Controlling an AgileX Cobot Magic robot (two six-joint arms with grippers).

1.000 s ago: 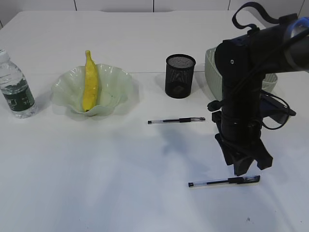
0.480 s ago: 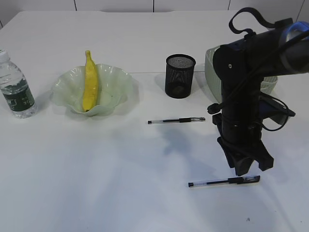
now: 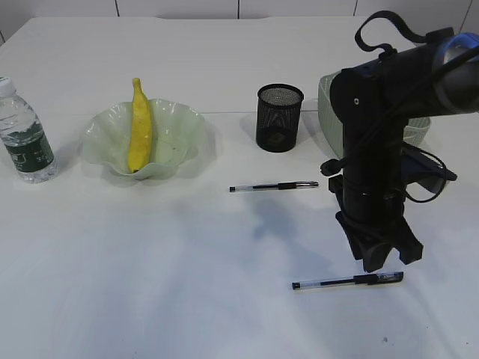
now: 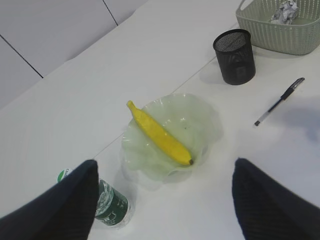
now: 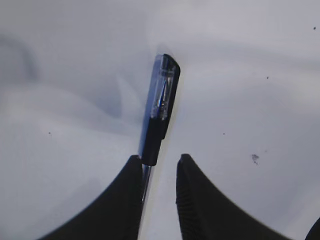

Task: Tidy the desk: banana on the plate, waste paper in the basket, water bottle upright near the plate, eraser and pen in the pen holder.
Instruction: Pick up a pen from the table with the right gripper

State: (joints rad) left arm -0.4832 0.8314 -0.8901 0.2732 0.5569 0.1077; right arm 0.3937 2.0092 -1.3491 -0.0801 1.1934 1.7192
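On the white counter [image 3: 187, 299], front right, the right hand [image 3: 385, 258] hangs low over the near pen [image 3: 348, 281], which lies flat. Right wrist view: the two fingers [image 5: 197, 200] stand close together with a narrow gap; the pen's barrel runs beneath that gap from the capped end. Fingers hover above the barrel, not around it. The pen rests on the counter.

A second pen [image 3: 274, 186] lies flat nearer the middle, just in front of the black mesh pen holder [image 3: 279, 117], apart from it. A small dark object shows through the mesh at the holder's bottom in the exterior view; too small to identify.

Green basket [image 4: 280, 27] sits right of the holder, largely hidden behind the right arm in the exterior view. Left wrist view shows crumpled waste paper [image 4: 285, 10] inside it.

Left of centre: pale green wavy-edged plate [image 3: 183, 127] with the banana [image 3: 139, 134] lying in it, stem end away from the camera. Water bottle [image 3: 24, 138] stands upright at far left, beside the plate, not touching.

Left hand [image 4: 162, 200] is raised well above the counter; its two fingers [image 4: 65, 205] are spread wide at the lower corners of the wrist view, nothing between them, with plate and bottle below.
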